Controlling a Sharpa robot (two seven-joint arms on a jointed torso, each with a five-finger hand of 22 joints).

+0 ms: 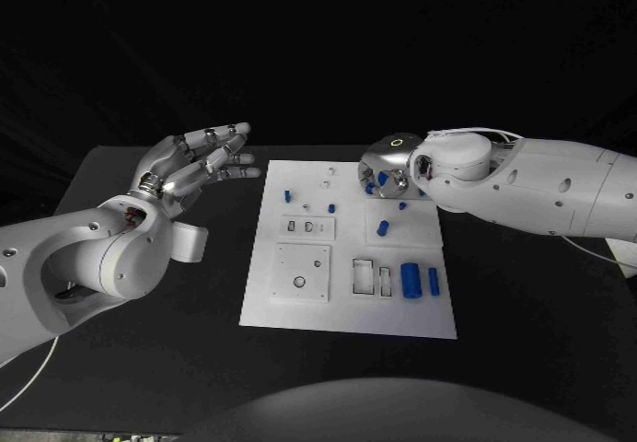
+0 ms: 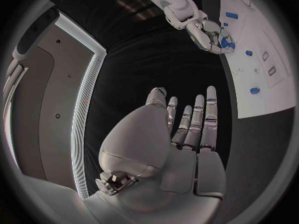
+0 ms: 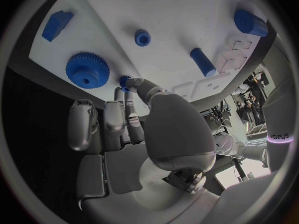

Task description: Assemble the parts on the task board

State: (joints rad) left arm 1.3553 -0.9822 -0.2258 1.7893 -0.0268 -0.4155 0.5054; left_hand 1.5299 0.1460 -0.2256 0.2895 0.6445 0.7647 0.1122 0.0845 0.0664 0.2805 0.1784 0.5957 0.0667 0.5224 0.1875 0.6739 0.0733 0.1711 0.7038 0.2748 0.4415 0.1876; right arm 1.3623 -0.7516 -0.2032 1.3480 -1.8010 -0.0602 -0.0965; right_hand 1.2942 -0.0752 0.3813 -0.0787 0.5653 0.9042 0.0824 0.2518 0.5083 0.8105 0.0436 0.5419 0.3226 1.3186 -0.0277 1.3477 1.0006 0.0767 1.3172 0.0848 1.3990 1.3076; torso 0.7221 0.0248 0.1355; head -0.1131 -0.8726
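The white task board (image 1: 348,304) lies in the middle of the black table. Small blue parts stand on its far half, among them a peg (image 1: 287,195) and another peg (image 1: 382,226). Two blue cylinders (image 1: 411,279) lie near its right edge. My right hand (image 1: 389,171) hovers over the board's far right corner and pinches a small blue part (image 3: 124,81) between thumb and fingers. Beside that part in the right wrist view sit a blue gear (image 3: 87,70), a blue block (image 3: 57,24) and a blue cylinder (image 3: 202,62). My left hand (image 1: 199,162) is raised off the board's far left corner, fingers spread, holding nothing.
A raised square plate (image 1: 303,272) and narrow rectangular slots (image 1: 365,276) occupy the board's near half. Black table surface (image 1: 159,350) surrounds the board on all sides. The left wrist view shows my left hand (image 2: 187,129) with its palm open and my right hand (image 2: 212,35) over the board (image 2: 268,84).
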